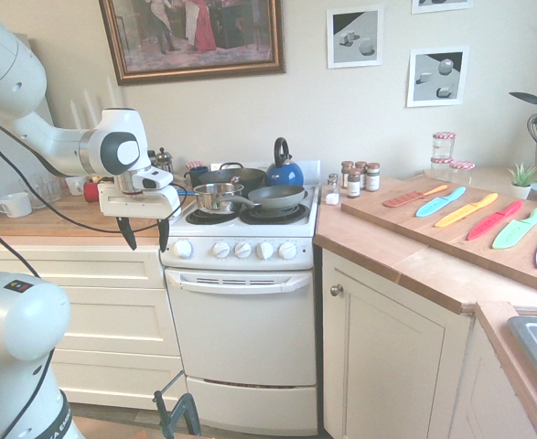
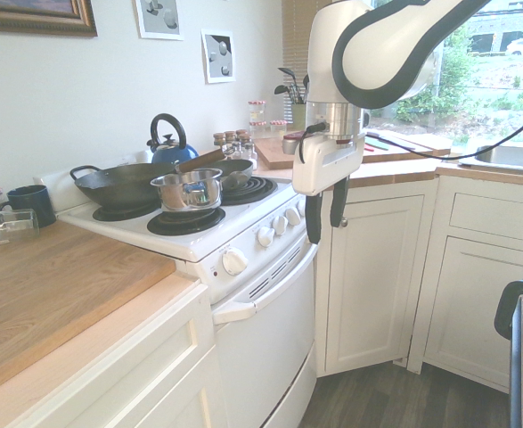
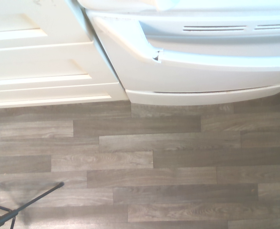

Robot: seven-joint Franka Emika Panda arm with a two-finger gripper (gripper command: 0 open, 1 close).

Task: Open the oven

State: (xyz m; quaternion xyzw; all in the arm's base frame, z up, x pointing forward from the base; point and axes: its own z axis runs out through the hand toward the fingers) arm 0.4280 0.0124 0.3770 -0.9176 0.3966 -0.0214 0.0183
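Gripper (image 1: 145, 245) spread wide, fingers pointing down, holding nothing, near the white oven's front door (image 1: 241, 327)

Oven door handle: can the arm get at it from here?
Probably yes: the hand hangs open above and in front of the handle, with nothing visible between them.

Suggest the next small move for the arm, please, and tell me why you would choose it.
I would probably lower the open gripper a little toward the oven's handle. The first exterior view shows its fingertips above the handle's level, near its left end in that picture, with nothing between them, and the oven door is shut.
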